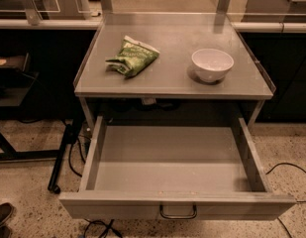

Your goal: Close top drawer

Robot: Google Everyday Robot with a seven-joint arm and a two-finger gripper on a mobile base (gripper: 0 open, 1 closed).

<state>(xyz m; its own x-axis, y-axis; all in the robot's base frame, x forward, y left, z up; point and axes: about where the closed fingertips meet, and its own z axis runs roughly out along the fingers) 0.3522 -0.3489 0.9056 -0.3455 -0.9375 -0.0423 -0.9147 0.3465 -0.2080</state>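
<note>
The top drawer (172,157) is a wide grey metal tray pulled fully out from under the grey cabinet top (172,81). Its tray holds nothing. Its flat front panel (118,209) runs along the bottom of the camera view, with a small dark loop handle (178,213) at its centre. The gripper and the arm are out of view.
A green crumpled snack bag (133,57) and a white bowl (212,64) sit on the cabinet top. Black cables (73,155) and a dark stand leg (61,160) lie on the speckled floor at left. A cable (286,170) lies at right. A shoe (1,216) shows at bottom left.
</note>
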